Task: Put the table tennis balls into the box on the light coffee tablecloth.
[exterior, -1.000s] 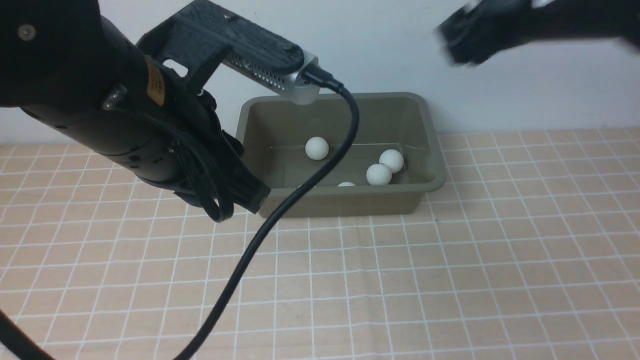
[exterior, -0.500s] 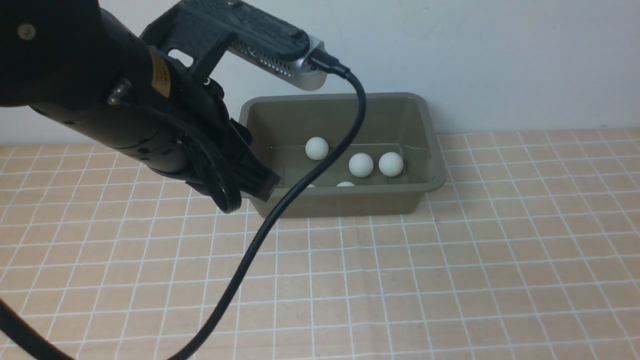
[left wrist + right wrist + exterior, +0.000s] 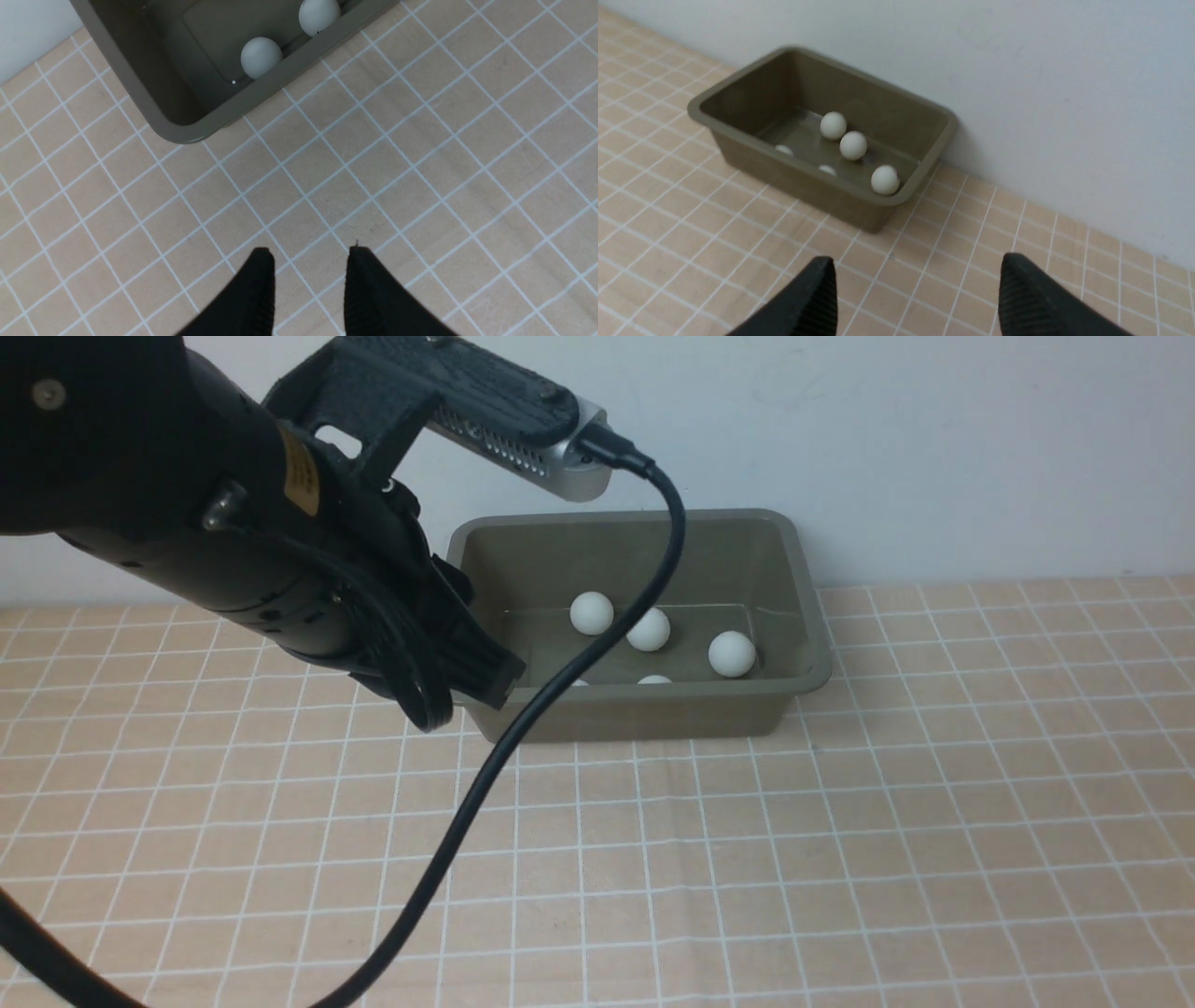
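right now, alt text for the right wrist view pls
An olive-grey box against a white wall holds five table tennis balls on a light coffee tablecloth. The right gripper is open, empty, in the foreground.

Five balls (image 3: 853, 145) in the box (image 3: 738, 91); box on tablecloth (image 3: 840, 859).

Two balls (image 3: 654, 680) half-hidden behind rim (image 3: 635, 693)

- Front view: between the arms, facing forward and down at the box (image 3: 794, 579).
- Left wrist view: close, looking straight down at the cloth (image 3: 420, 163).
- Right wrist view: farther back, angled.
- All views share the box.
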`<action>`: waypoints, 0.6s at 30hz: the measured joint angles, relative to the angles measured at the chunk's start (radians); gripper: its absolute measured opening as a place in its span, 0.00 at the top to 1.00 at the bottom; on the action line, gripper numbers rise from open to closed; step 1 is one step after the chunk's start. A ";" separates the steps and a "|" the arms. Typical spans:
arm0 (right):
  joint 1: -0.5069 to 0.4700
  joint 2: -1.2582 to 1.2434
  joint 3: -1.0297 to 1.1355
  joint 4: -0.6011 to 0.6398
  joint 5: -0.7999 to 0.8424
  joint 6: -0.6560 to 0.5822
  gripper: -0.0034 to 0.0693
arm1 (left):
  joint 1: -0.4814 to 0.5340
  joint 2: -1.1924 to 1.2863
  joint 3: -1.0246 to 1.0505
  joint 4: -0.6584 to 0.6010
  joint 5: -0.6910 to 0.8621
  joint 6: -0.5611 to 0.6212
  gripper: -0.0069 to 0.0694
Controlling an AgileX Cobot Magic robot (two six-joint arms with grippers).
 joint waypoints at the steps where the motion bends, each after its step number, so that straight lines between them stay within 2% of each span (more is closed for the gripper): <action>1: 0.000 -0.035 0.041 0.002 -0.034 0.000 0.36 | 0.000 0.000 0.000 0.000 0.000 0.000 0.70; 5: 0.000 -0.153 0.205 0.011 -0.196 0.016 0.36 | 0.000 0.000 0.000 -0.005 -0.001 0.000 0.70; 9: 0.000 -0.189 0.342 0.012 -0.266 0.036 0.36 | 0.000 0.000 0.000 -0.023 -0.001 0.000 0.70; 18: 0.000 -0.191 0.505 0.015 -0.282 0.038 0.36 | 0.000 0.000 0.000 -0.030 -0.001 0.000 0.70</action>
